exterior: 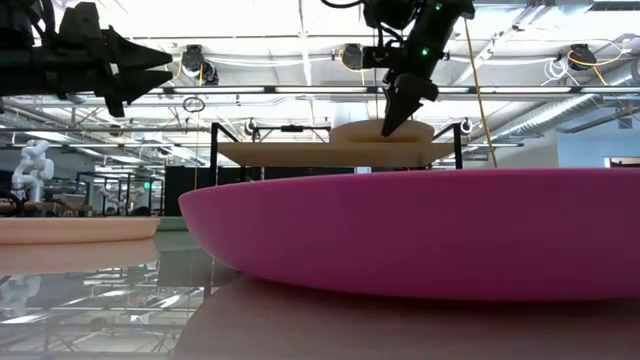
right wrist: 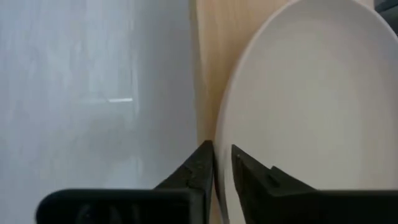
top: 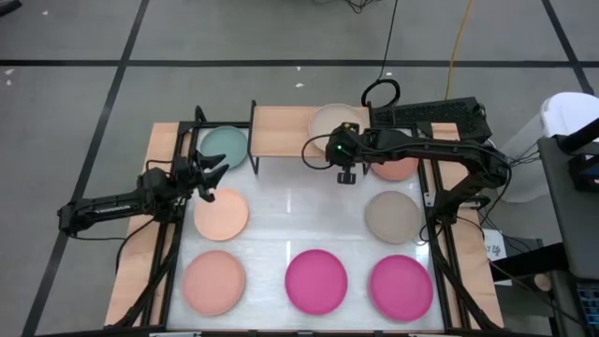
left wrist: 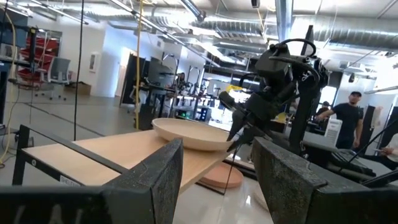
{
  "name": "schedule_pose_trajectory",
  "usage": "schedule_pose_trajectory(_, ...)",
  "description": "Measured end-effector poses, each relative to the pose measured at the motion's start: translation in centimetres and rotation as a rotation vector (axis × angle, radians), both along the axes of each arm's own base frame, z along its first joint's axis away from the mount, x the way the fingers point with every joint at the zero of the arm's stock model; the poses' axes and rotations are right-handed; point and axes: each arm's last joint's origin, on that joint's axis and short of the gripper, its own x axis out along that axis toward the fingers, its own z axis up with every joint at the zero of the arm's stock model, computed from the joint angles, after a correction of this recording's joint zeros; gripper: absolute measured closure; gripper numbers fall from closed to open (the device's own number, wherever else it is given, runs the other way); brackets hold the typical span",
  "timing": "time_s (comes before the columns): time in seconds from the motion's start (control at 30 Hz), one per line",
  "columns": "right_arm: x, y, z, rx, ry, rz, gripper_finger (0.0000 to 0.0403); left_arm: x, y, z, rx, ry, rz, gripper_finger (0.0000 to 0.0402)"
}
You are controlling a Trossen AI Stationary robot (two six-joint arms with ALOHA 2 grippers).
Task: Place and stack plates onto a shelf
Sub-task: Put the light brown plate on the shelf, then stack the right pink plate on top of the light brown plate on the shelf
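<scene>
The right gripper (right wrist: 222, 163) has its fingers clamped on the thin rim of the beige plate (right wrist: 311, 106) on the shelf (top: 281, 131), which looks stiff, light and slick, best pinched at the edge.

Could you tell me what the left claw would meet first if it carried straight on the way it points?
Probably the beige plate on the shelf, where the right claw is; the open left claw aims there, though depth is unclear.

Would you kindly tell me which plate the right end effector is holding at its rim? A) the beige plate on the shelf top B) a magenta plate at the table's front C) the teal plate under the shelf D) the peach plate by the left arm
A: the right end effector pinches the rim of the beige plate, which sits on the shelf top.
</scene>
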Motion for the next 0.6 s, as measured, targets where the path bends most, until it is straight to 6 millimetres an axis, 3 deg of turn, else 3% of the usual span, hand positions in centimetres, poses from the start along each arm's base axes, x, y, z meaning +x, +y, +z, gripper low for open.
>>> schedule_pose_trajectory(0.4,0.0,0.0,0.3,-0.008,-0.026,-0.007,0.0287,0.1,0.0,-0.2,0.001,0.024,-0.001,0.0204)
schedule_pose_trajectory(0.6,-0.7,1.4,2.2,-0.029,-0.099,0.032,0.0257,0.1,0.0,-0.6,-0.031,0.056,-0.007,0.0204)
